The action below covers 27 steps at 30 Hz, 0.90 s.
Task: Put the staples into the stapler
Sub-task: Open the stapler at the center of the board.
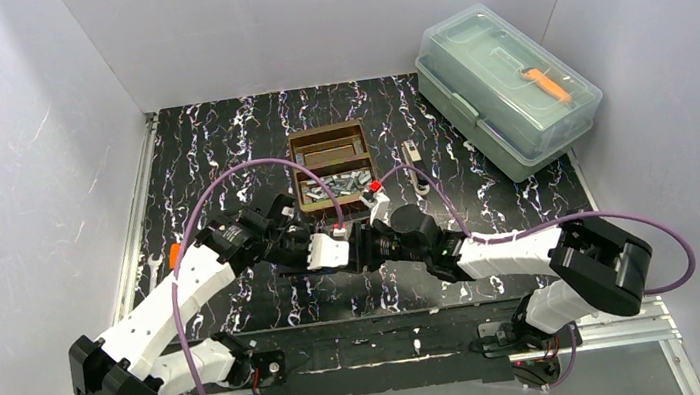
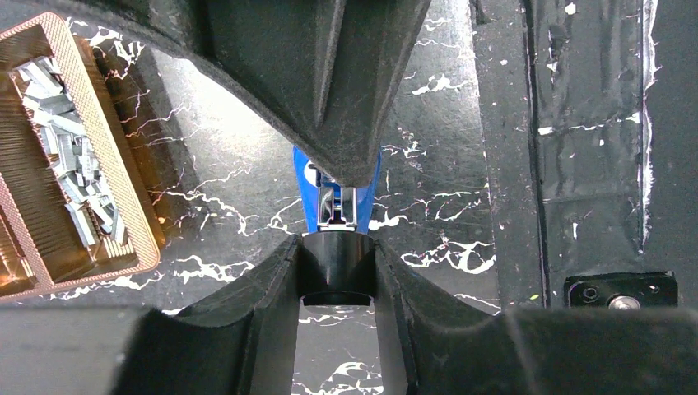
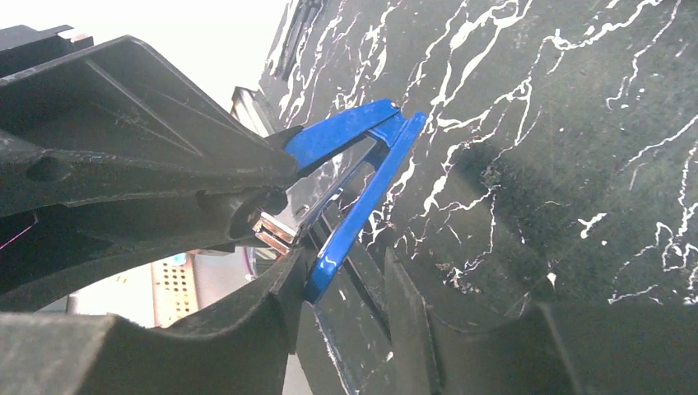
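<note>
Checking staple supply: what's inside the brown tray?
Loose silvery staples lie in the near compartment of the brown tray; far compartment's contents unclear. The right arm covers its near-right corner.

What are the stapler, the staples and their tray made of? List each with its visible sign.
The stapler: glossy blue shell, likely painted metal or plastic, unclear; inner rail mirror-bright, likely chromed steel. The staples: dull silvery-grey strips, apparently metal. The tray: brown, fine-meshed rim, perhaps mesh metal; not certain.
</note>
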{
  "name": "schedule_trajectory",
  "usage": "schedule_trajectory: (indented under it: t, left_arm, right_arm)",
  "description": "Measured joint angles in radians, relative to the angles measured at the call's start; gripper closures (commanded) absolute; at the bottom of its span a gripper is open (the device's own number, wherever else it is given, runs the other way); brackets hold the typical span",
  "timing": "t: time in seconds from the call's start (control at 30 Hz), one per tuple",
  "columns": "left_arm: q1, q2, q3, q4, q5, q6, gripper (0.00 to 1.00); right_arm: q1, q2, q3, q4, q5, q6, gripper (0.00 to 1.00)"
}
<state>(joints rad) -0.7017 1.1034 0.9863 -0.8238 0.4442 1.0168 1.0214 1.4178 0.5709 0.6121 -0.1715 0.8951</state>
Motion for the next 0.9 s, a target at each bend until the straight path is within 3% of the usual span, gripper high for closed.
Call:
schedule_trajectory:
  t: [0.43, 0.73, 0.9]
  left_arm:
    - [-0.008, -0.008, 0.000, -0.011, -0.007, 0.007, 1.00]
    - [0.008, -0.039, -0.014, 0.000, -0.064, 0.009, 1.00]
    - [0.111, -0.048, -0.019, -0.047, -0.045, 0.029, 1.00]
  right_arm:
    - [0.000, 0.030, 0.000, 0.046, -0.033, 0.037, 0.95]
    - [-0.013, 0.083, -0.072, 0.144, 0.012, 0.099, 0.99]
    - [-0.017, 0.162, -0.099, 0.251, 0.012, 0.146, 0.99]
